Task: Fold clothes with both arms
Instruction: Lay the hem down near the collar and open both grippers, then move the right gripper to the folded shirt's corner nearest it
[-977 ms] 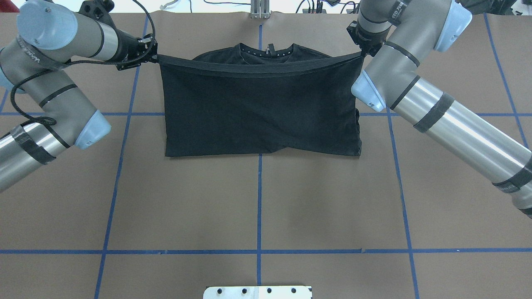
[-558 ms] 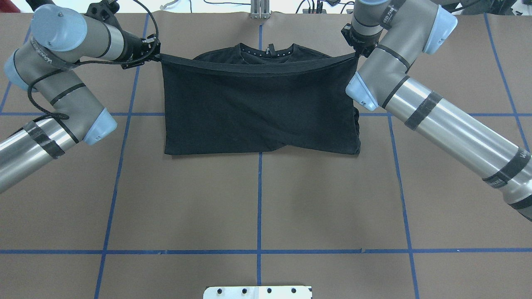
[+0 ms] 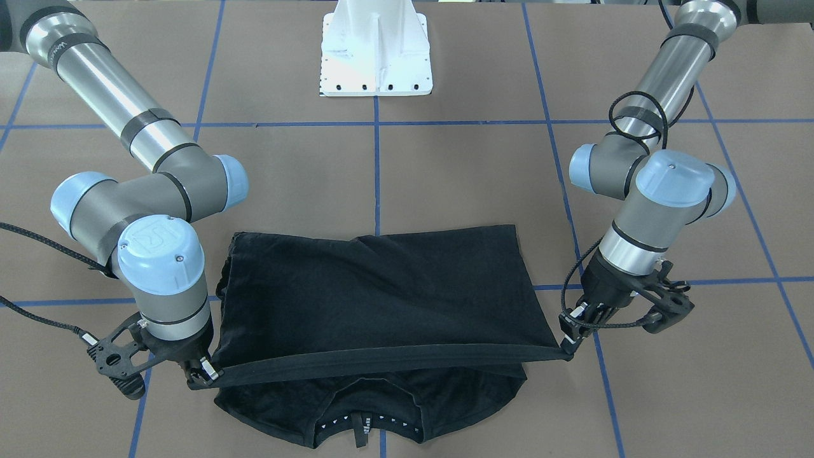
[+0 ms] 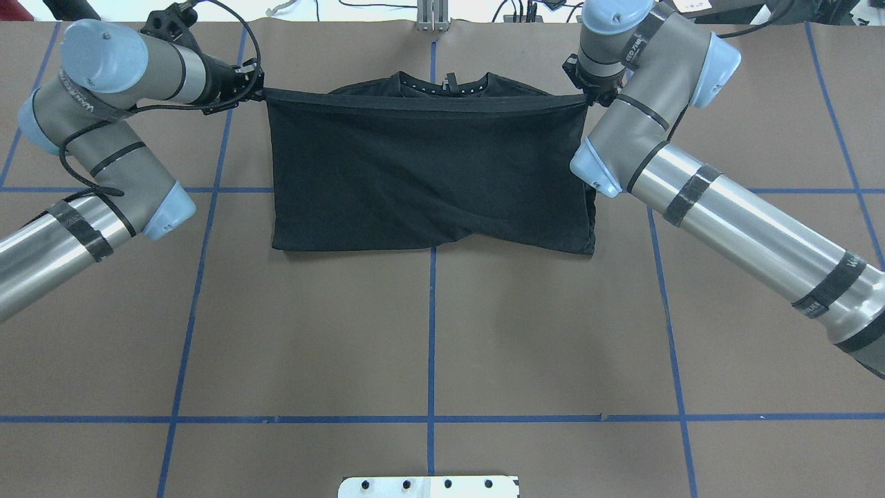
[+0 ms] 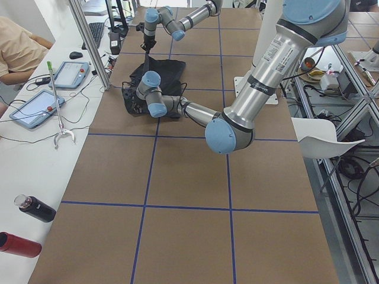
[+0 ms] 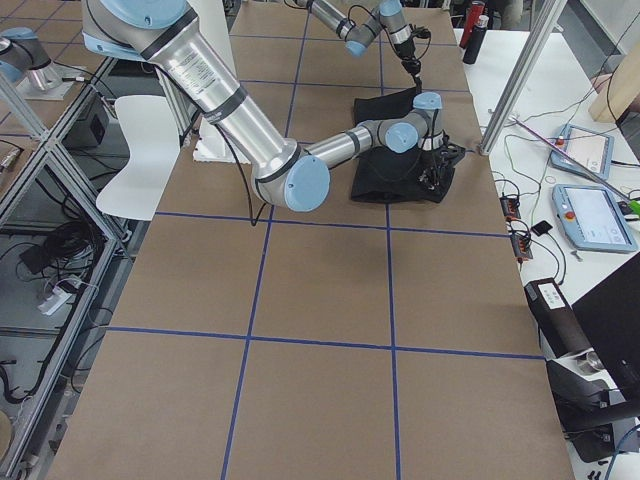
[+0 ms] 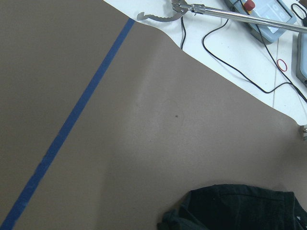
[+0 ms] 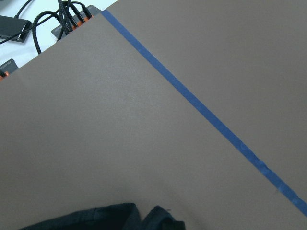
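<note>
Left hand (image 3: 569, 344), right hand (image 3: 202, 376), pinching taut, matte black T-shirt (image 3: 381, 286)

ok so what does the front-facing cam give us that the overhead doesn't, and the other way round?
Front-facing only: both tips in the open, left tool and right tool each pinching a hem corner; also more of the white pedestal. Overhead only: the table's far edge with cables; there the right arm hides most of the right tool. Both: the black T-shirt, its hem stretched straight between the tools above the collar, and the blue tape grid.
</note>
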